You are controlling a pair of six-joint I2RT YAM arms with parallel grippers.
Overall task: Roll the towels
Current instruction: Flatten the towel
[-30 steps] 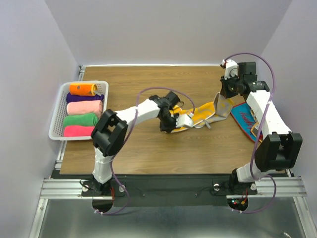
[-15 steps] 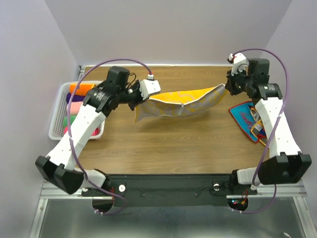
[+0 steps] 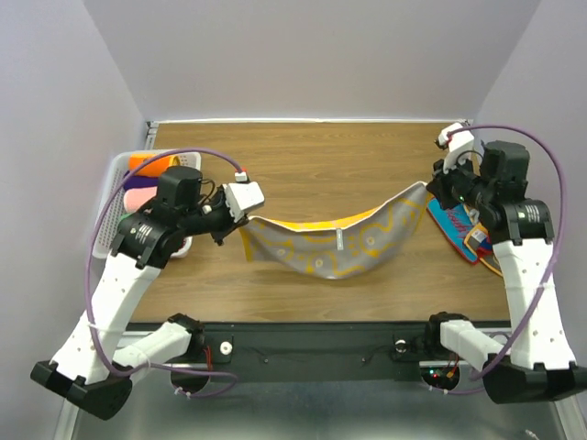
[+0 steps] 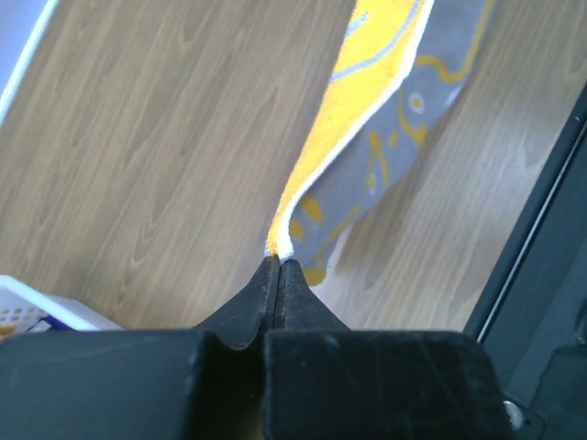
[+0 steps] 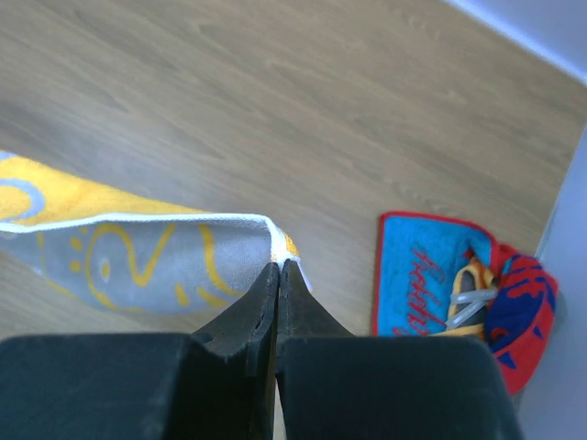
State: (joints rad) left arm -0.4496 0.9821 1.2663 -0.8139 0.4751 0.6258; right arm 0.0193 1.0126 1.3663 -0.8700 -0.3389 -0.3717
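Note:
A yellow-and-grey patterned towel (image 3: 330, 246) hangs stretched in a sagging band above the table between my two grippers. My left gripper (image 3: 240, 220) is shut on its left corner, seen up close as the towel (image 4: 367, 156) running away from the left gripper (image 4: 279, 261). At the right end my right gripper (image 3: 429, 186) is shut on the other corner of the towel (image 5: 138, 252), pinched at the right gripper (image 5: 278, 266). A red-bordered blue towel (image 3: 459, 229) lies flat at the right edge, and this blue towel (image 5: 426, 275) shows crumpled at its far end.
A white slatted basket (image 3: 119, 188) stands at the left edge behind my left arm, with rolled orange, purple and pink towels partly showing; its corner (image 4: 27, 307) appears in the left wrist view. The black front rail (image 3: 312, 335) runs along the table's near edge.
Both grippers have drawn the yellow towel toward the near side and higher; it now sags in a long arc. The left arm has swung back and outward, the right arm moved nearer.

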